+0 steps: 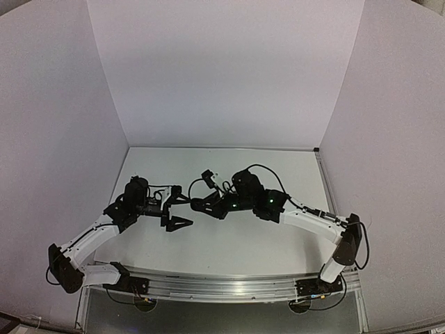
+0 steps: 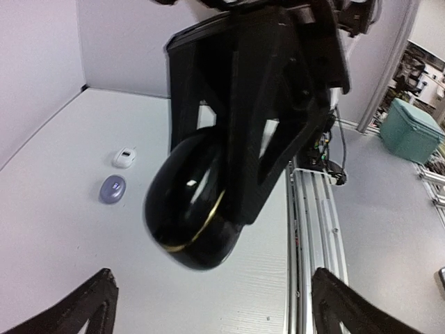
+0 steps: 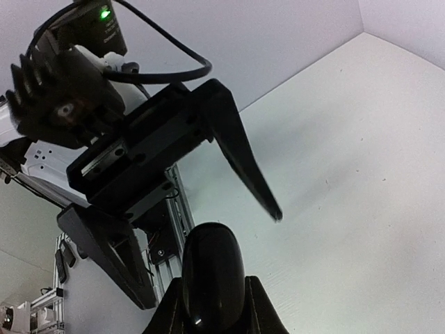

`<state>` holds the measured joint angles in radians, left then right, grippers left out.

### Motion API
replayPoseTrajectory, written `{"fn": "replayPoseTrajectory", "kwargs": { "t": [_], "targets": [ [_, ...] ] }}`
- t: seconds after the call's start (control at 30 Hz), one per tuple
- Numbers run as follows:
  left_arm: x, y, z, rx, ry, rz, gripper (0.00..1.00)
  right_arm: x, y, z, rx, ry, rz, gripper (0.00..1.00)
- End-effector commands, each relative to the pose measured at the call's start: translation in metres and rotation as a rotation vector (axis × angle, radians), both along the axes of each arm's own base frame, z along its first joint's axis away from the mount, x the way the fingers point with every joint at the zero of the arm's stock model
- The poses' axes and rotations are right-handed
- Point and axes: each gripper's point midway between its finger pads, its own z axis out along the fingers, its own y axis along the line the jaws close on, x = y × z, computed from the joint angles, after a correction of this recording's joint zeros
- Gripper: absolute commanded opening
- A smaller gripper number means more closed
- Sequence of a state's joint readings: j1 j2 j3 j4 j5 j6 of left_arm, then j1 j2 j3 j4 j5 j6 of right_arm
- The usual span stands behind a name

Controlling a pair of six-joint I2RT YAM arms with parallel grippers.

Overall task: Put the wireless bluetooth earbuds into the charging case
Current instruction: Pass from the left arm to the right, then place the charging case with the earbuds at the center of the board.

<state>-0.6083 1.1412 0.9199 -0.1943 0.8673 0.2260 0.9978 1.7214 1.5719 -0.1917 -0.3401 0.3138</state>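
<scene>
A glossy black pebble-like charging case (image 2: 191, 209) with a thin gold seam hangs above the table, pinched between the fingers of my right gripper (image 3: 212, 306). It also shows in the right wrist view (image 3: 212, 268) and in the top view (image 1: 199, 205). Its lid looks shut. My left gripper (image 2: 212, 275) is open and empty. Its fingers (image 3: 243, 156) point at the case from the left, a short gap away. In the top view the left gripper (image 1: 182, 210) faces the right gripper (image 1: 203, 206) at mid-table. No earbuds show in any view.
A small white case (image 2: 124, 157) and a greyish-purple case (image 2: 112, 188) lie on the white table (image 2: 62, 229), beyond the black case in the left wrist view. The aluminium rail (image 1: 222, 285) runs along the near edge. White walls enclose the table.
</scene>
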Motion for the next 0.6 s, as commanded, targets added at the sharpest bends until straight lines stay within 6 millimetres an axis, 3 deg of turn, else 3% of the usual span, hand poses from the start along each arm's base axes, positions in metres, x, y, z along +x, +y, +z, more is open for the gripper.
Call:
{"fn": "replayPoseTrajectory", "kwargs": {
  "t": [0.0,0.13,0.23,0.37,0.57],
  "targets": [
    [0.021,0.015,-0.016,0.099,-0.081,0.159,1.00,0.030,-0.035,-0.017,-0.020,0.083,-0.176,0.00],
    [0.034,0.026,-0.023,0.129,-0.085,0.271,1.00,0.049,-0.052,-0.091,-0.125,0.273,-0.252,0.00],
    [0.034,0.029,-0.028,0.123,-0.055,0.300,1.00,0.054,-0.046,-0.135,-0.185,0.370,-0.234,0.00],
    [0.029,0.030,-0.033,0.112,-0.007,0.298,0.99,0.072,-0.038,-0.169,-0.209,0.455,-0.194,0.00],
    [0.029,0.031,-0.035,0.109,0.006,0.314,0.99,0.127,-0.051,-0.209,-0.203,0.544,-0.221,0.00]
  ]
}}
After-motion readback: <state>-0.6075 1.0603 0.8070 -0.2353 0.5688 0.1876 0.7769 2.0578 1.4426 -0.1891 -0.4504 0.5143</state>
